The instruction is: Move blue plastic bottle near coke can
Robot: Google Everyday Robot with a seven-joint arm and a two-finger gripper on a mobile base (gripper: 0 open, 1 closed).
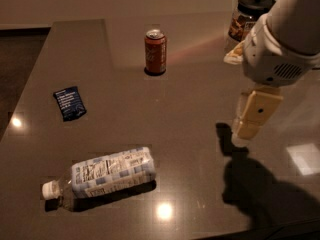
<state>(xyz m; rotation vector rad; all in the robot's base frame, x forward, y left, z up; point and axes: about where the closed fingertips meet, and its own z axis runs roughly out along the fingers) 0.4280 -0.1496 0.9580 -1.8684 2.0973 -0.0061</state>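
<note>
Gripper [243, 133], grip unclear, hovers right; one blue plastic bottle [111, 172], one coke can [155, 52].

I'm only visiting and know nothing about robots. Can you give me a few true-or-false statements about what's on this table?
1. The blue plastic bottle lies on its side. True.
2. The coke can has tipped over. False: it stands upright.
3. The gripper is gripping the bottle. False: it hangs over the right side of the table, well apart from the bottle.
4. A dark blue snack packet lies to the left of the can. True.
</note>
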